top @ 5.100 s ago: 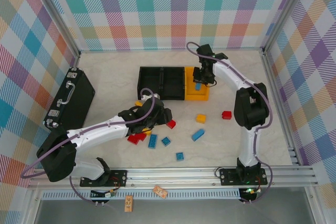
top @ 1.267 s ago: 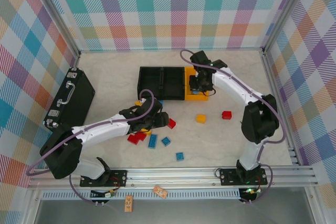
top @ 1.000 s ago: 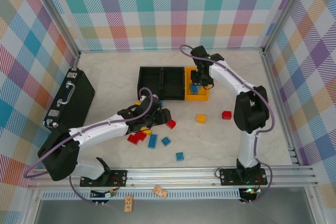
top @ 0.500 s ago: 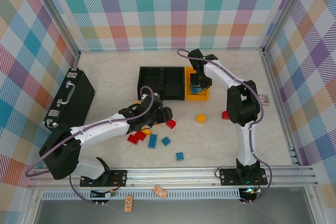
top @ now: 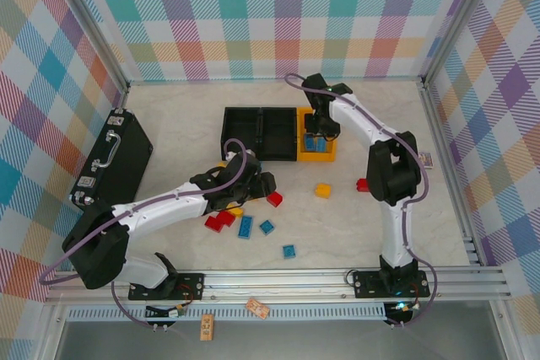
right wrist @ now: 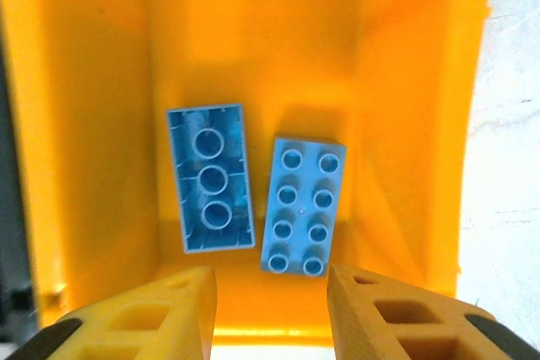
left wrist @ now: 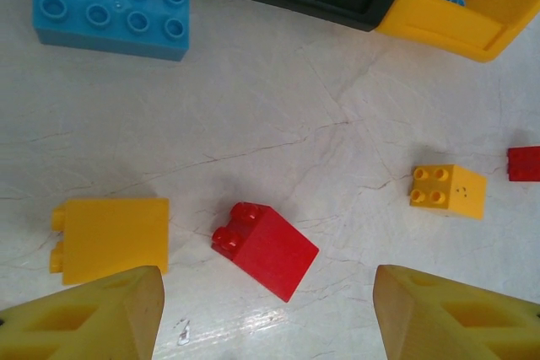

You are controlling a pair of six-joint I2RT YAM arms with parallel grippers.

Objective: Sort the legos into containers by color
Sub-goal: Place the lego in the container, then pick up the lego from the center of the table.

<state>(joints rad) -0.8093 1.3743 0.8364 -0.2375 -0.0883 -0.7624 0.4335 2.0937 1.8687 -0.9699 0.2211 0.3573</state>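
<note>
Right gripper (right wrist: 272, 297) is parked over the yellow bin (right wrist: 93, 82) at the far side. Its jaws are partly spread and nothing is held. Two blues lie loose on the bin floor just beyond the fingertips: an upturned blue brick (right wrist: 211, 179) on the left and a studs-up blue brick (right wrist: 302, 206) just beside it. They do not touch. The jaws have only just come apart, so a drop is judged just done. One more blue is counted as sorted, and this arm is freed for the next pick.

Left gripper (left wrist: 268, 316) is held part open and empty, low over the table (left wrist: 278, 124). A red brick (left wrist: 266, 250) is tipped on its side just beyond the fingers, and a yellow brick (left wrist: 114, 238) lies to its left. A red pick is judged next, with no grip made yet.

Against five seconds back, the blue brick that lay on the table right of centre is gone from there. The left arm is barely shifted. Reds, blues and yellows are left scattered near the middle.
</note>
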